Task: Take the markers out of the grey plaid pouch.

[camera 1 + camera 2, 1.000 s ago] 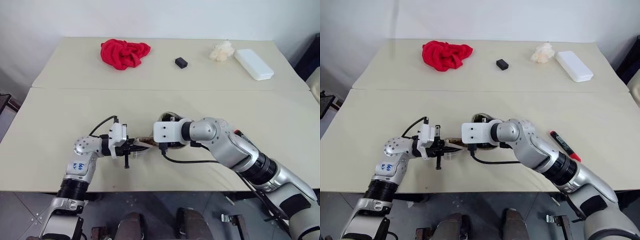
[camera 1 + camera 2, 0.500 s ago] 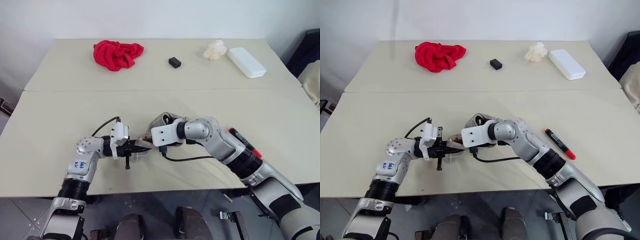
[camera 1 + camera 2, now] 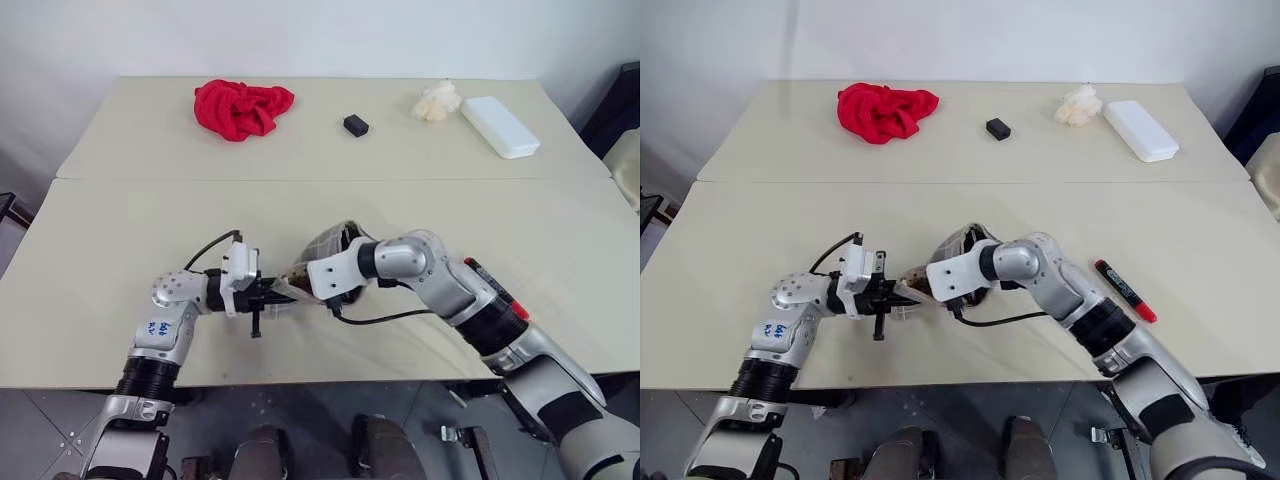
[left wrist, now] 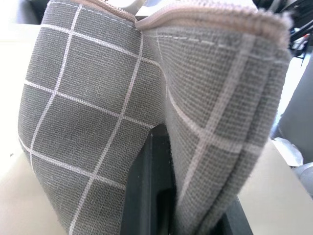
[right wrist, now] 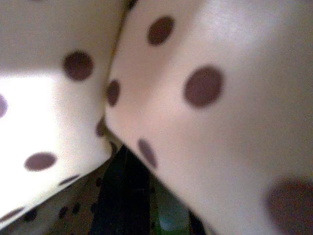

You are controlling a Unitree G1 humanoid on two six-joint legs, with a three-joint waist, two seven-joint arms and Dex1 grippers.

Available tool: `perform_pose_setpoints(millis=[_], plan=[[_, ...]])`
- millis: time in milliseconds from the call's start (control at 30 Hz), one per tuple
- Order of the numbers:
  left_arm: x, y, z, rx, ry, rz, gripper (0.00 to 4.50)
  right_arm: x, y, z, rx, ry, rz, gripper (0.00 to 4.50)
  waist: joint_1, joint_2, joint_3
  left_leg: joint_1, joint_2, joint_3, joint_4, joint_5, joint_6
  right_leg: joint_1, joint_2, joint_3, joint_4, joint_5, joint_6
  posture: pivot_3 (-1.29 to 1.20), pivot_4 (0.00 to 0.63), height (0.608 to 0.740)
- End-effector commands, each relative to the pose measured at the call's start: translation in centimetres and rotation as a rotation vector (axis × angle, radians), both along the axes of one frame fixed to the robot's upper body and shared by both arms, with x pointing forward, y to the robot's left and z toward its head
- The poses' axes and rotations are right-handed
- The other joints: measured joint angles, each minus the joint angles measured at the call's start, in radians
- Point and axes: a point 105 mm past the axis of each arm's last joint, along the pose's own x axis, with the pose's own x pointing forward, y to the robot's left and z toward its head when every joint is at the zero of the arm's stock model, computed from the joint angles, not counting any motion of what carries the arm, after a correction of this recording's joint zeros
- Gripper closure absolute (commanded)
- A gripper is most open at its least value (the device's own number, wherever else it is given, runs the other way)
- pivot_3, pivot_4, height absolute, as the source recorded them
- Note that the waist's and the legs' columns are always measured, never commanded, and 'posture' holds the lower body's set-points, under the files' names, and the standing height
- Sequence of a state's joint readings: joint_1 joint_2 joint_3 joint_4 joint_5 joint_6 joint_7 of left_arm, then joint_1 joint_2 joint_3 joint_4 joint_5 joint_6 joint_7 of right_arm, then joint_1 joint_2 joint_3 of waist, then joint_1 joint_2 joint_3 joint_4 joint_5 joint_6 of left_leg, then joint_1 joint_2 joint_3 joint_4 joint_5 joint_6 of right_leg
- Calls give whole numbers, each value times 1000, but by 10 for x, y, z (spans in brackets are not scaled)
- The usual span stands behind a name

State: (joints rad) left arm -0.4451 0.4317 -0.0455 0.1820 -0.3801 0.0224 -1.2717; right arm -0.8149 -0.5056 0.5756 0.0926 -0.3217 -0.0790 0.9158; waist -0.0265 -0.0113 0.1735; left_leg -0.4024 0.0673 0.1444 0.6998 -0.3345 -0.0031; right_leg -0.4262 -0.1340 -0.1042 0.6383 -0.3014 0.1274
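Observation:
The grey plaid pouch is held up off the table near its front edge, mouth open. My left gripper is shut on the pouch's edge; in the left wrist view the plaid fabric is pinched between its black fingers. My right gripper reaches into the pouch from the right, with the spotted lining all around it. A bit of bright green marker shows deep inside beside the gripper. Another marker, black with a red end, lies on the table to the right of my right arm.
Along the far side lie a red cloth, a small black block, a crumpled cream lump and a white oblong case. A seam runs across between the two tabletops.
My right wrist has tipped downward and rolled, pushing the gripper deeper into the pouch, whose mouth now stands up higher. The left gripper has kept its hold in place.

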Motion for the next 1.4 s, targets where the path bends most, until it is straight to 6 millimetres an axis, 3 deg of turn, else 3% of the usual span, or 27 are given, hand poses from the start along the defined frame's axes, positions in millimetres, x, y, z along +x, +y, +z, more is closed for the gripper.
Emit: perform_pose_setpoints(millis=[33,300,467,600,667,867,933,1133,1267,1400], plan=[[3,8,16,-49,-56,39,4500,-9,-22,6,-24,13,-3,3984,-1,0,0,0,0,0,0,0,0,0,0,0,0,0,0,0,150,740],[9,14,15,-49,-5,101,4500,-38,-12,32,73,-34,126,4006,-2,0,0,0,0,0,0,0,0,-1,0,0,0,0,0,0,150,740],[10,16,14,-53,58,120,4500,-65,-4,32,142,13,269,4006,2,0,0,0,0,0,0,0,0,0,0,0,0,0,0,0,150,740],[13,20,16,-64,106,156,4500,-49,-10,39,160,-109,191,4006,0,0,0,0,0,0,0,0,0,0,0,0,0,0,0,0,150,740],[14,21,17,-78,128,169,4500,-45,-13,31,133,-99,160,4006,-1,0,0,0,0,0,0,0,0,0,0,0,0,0,0,0,150,740],[10,17,20,-95,164,142,4500,-72,-11,-8,43,114,255,4006,1,0,0,0,0,0,0,0,0,0,0,0,0,0,0,0,150,740],[9,16,18,-86,176,134,4500,-72,-18,-17,-13,166,254,4006,1,0,0,0,0,0,0,0,0,0,0,0,-1,0,0,0,150,740],[12,16,20,-102,195,153,4500,-44,-12,3,74,-37,176,4006,-1,0,0,0,0,0,0,0,0,0,0,0,0,0,0,0,150,740],[19,21,14,-38,93,220,4500,-46,-29,1,93,77,109,4006,4,0,0,0,0,0,0,0,0,0,0,0,0,0,0,0,150,740],[28,29,11,14,-16,286,4500,-43,-47,13,97,124,35,4006,9,0,0,0,0,0,0,0,0,0,0,0,-1,0,0,0,150,740]])
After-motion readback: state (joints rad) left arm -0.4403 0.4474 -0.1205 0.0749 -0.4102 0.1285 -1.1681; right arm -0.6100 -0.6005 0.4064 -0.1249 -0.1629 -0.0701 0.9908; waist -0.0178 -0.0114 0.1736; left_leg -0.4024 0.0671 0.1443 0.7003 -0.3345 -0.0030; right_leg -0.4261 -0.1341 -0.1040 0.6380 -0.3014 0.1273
